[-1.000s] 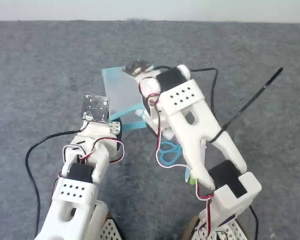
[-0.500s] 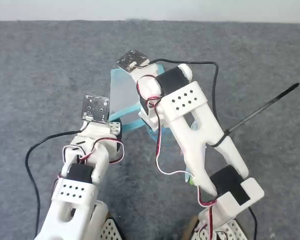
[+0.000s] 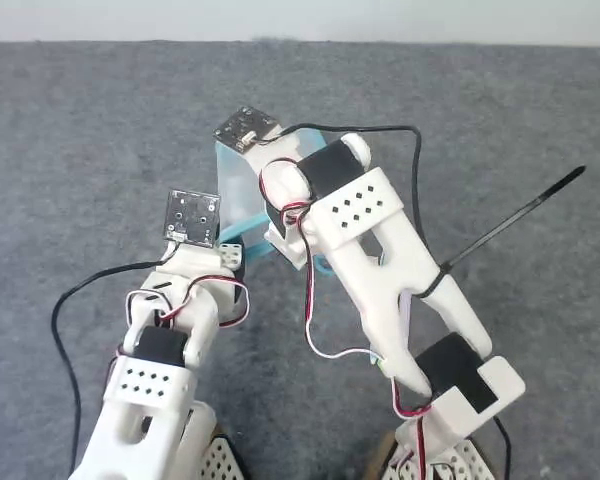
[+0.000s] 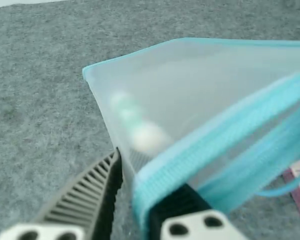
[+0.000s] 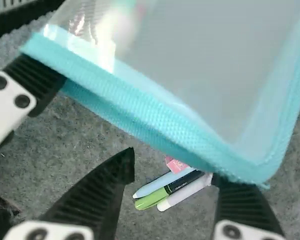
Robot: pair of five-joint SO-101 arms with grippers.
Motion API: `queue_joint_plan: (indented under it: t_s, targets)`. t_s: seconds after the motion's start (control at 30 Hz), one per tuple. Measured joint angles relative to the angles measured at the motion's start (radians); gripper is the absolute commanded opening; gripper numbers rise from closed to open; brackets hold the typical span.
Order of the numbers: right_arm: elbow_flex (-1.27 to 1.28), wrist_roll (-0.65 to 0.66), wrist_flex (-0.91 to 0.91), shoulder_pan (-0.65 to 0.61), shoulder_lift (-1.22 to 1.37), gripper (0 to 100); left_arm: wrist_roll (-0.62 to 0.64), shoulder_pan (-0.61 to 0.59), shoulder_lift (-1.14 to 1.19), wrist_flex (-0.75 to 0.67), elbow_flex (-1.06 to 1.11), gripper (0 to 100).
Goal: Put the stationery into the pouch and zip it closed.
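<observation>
Left gripper: I see it (image 4: pixel 145 180) clamped on the zip edge of the pouch (image 4: pixel 200 95), holding the pouch up off the grey carpet (image 3: pixel 80 120).
Right gripper: fingers spread wide (image 5: pixel 170 195), gripping nothing, just beside the pouch's zip edge.
Stationery: 3 pens (image 5: pixel 172 187) and a pink item (image 5: pixel 175 164) lie on the carpet, outside the pouch.

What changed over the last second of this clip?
The right arm lifted slightly, opening the right gripper close to the zip edge of the pouch. Nothing new was gripped. The left gripper stayed shut on the pouch, holding it up in the same spot, and its arm did not move.
</observation>
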Motion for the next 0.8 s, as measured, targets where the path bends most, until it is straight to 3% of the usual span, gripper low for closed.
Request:
queue_joint_plan:
  t_s: [0.2,0.33,0.5,0.63,0.8]
  targets:
    - [0.000,0.032,0.018,0.015,-0.137,25.9,0.000,0.002,-0.002,0.000,0.014,1]
    - [0.049,0.040,0.018,0.132,-0.233,25.9,-0.009,0.005,-0.002,0.000,0.015,1]
    - [0.293,0.038,-0.003,0.293,-0.245,25.8,-0.009,0.005,-0.002,0.000,0.015,1]
    - [0.514,0.038,-0.114,0.373,-0.245,18.8,-0.009,0.005,-0.002,0.000,0.015,1]
    - [0.710,0.038,-0.210,0.405,-0.245,16.4,-0.009,0.005,-0.002,0.000,0.015,1]
